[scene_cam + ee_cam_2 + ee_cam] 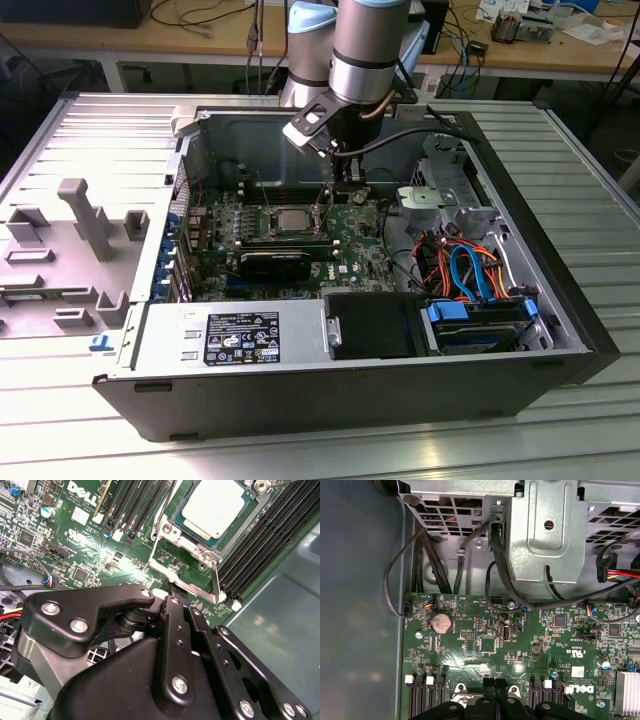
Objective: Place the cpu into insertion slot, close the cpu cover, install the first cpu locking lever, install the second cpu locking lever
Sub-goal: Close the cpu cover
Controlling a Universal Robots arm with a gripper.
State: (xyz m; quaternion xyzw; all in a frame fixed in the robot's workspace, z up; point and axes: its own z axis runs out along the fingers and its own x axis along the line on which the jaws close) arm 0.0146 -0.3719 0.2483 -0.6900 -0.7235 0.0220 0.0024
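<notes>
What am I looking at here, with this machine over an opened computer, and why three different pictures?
The grey tube is a robot arm reaching into an open computer case on a metal table. The exterior view comes from a camera off the arm; both wrist views come from cameras riding on it, over the green motherboard. The black shape there is the gripper. The cpu already sits in the insertion slot; the cpu cover stands tilted up, with the gripper's tip at its edge. Whether it grips it, I cannot tell.
</notes>
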